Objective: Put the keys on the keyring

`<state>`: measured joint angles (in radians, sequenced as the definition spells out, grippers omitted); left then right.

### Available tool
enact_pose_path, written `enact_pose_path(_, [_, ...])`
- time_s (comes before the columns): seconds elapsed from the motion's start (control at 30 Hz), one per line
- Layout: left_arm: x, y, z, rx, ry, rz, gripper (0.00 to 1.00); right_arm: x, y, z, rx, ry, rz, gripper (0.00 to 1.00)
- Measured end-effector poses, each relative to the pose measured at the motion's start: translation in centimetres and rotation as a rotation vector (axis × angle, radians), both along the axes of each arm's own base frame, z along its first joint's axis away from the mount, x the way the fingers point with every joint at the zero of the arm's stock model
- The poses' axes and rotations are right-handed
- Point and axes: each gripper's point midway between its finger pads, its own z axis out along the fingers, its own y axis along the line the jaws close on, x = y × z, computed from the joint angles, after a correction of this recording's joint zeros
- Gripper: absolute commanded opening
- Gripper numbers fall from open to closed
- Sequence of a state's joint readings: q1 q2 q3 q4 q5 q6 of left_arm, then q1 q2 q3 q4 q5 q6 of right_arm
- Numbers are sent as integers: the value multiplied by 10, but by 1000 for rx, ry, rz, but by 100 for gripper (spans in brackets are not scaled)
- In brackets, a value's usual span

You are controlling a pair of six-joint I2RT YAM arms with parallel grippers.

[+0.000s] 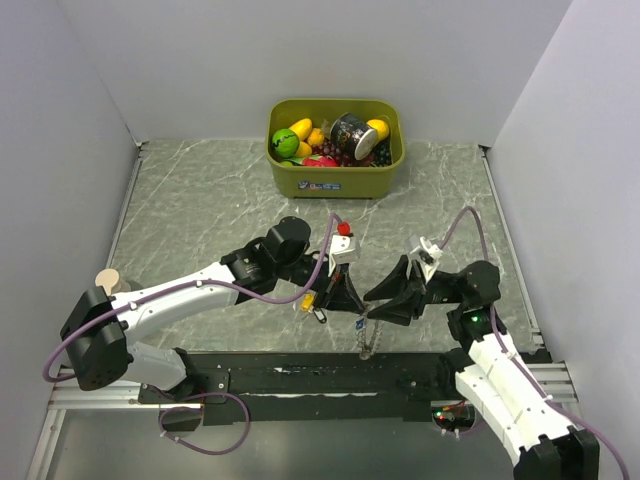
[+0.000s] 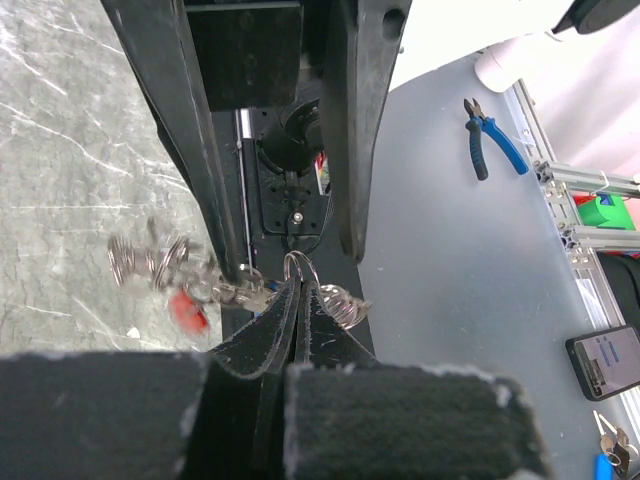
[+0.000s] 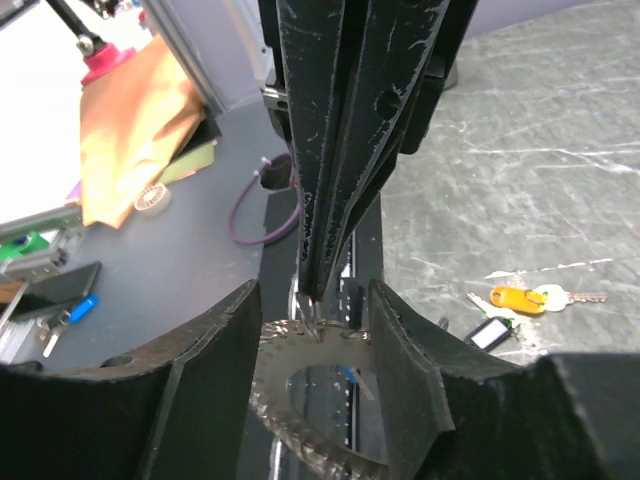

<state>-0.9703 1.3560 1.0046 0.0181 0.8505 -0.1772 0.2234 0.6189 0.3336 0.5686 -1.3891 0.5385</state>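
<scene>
Between the two end effectors sits the keyring (image 3: 285, 345), a grey metal hoop with a toothed rim, raised over the dark rail (image 1: 300, 378) along the near edge of the surface (image 1: 200, 220). The left end effector (image 3: 310, 300) is clenched on the keyring's top rim, its fingers pressed flat together. The right end effector (image 1: 380, 292) straddles the keyring, one finger on each side with the rim close against both. I cannot tell whether it is actually gripping.

Near the keyring, on the marbled surface, lie loose keys (image 3: 515, 298): a yellow tag, a black fob (image 3: 487, 335) and a bare silver key (image 3: 565, 295). A red tag (image 2: 187, 310) with small rings (image 2: 150, 262) shows blurred just beside the keyring.

Well beyond the keyring, at the far side, stands a green bin (image 1: 335, 178) of toy fruit (image 1: 285, 142). Off the surface lie blue pliers (image 2: 487, 140) and a phone (image 2: 608, 360).
</scene>
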Motion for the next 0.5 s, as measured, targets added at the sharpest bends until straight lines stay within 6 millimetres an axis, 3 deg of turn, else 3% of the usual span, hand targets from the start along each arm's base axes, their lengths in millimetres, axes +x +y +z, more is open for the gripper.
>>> enact_pose_path(0.2, [0,0,0,0,-1,1,1,0,7,1,-26,-13,-2,48])
enact_pose_path(0.5, [1,0,1,-3,-7,4,1,2,9,-13,-64,15,-31,45])
